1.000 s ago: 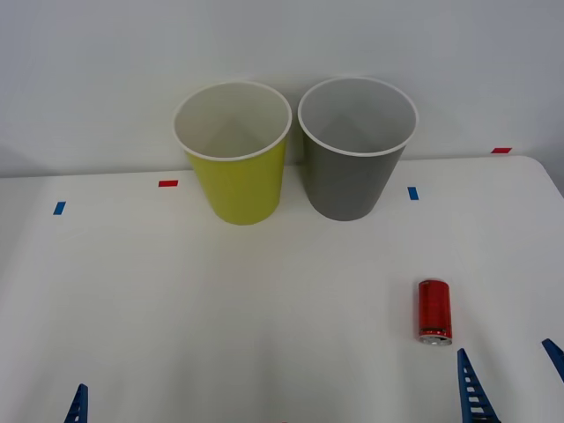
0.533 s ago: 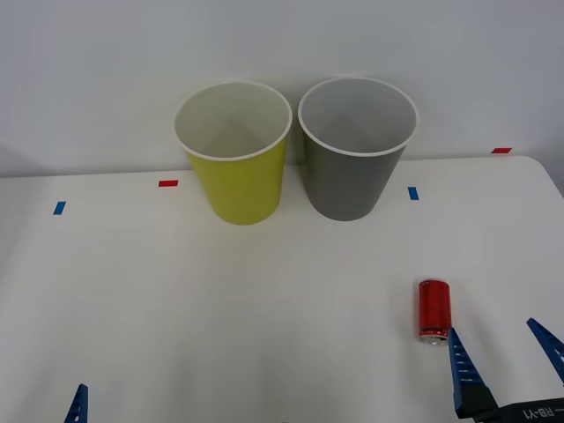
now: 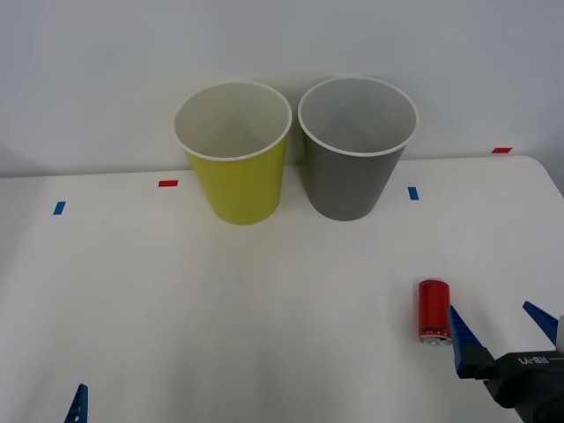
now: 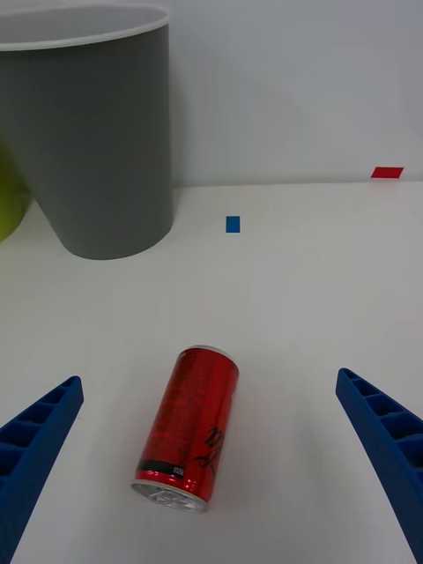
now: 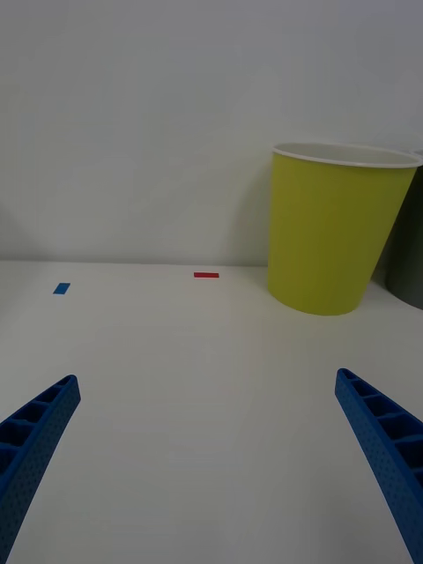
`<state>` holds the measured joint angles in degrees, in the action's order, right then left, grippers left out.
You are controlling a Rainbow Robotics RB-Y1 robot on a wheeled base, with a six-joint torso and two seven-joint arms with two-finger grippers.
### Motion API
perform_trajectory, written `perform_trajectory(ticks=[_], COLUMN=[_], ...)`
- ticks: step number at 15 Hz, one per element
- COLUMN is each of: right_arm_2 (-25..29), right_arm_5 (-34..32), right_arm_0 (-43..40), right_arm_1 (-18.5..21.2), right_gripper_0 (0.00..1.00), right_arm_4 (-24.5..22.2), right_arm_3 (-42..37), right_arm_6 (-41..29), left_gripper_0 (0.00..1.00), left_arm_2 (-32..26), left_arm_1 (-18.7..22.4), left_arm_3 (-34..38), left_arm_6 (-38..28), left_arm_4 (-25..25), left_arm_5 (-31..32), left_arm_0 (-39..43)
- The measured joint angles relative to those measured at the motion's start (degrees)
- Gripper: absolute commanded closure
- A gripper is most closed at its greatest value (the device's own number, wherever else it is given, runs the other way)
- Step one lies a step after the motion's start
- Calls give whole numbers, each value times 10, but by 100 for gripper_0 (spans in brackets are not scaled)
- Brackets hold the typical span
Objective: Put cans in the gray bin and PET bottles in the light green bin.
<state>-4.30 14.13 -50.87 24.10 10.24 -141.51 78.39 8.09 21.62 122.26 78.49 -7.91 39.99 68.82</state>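
Right gripper (image 3: 502, 326) is advanced further onto the table since the earlier frame, fingers spread wide, just right of the can (image 3: 434, 311). Can is lying on its side, near right part of table (image 3: 220, 308), untouched. Gray bin (image 3: 356, 150) and green bin (image 3: 233, 154) are standing upright side by side at the back. Left gripper (image 5: 211, 458) is parked near-left, open.
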Motion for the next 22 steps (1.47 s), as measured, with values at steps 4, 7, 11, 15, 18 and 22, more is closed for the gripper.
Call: perform_trajectory(ticks=[4, 7, 11, 15, 18, 22], right_arm_2=[8, -12, -45, -52, -51, -27], right_arm_5=[117, 279, 413, 442, 461, 535], right_arm_0=[40, 83, 166, 211, 234, 274], right_arm_1=[19, 24, 8, -39, -51, -59], right_gripper_0=[0, 0, 0, 0, 0, 0], right_arm_4=[-71, -123, -138, -139, -136, -87], right_arm_3=[-28, -66, -81, -60, -43, -43], right_arm_6=[-103, -133, -131, -43, 2, 11], left_gripper_0=[0, 0, 0, 0, 0, 0], left_arm_2=[0, 0, 0, 0, 0, 0], left_arm_1=[0, 0, 0, 0, 0, 0], left_arm_3=[0, 0, 0, 0, 0, 0], left_arm_6=[0, 0, 0, 0, 0, 0], left_arm_4=[0, 0, 0, 0, 0, 0], left_arm_5=[0, 0, 0, 0, 0, 0], left_arm_0=[0, 0, 0, 0, 0, 0])
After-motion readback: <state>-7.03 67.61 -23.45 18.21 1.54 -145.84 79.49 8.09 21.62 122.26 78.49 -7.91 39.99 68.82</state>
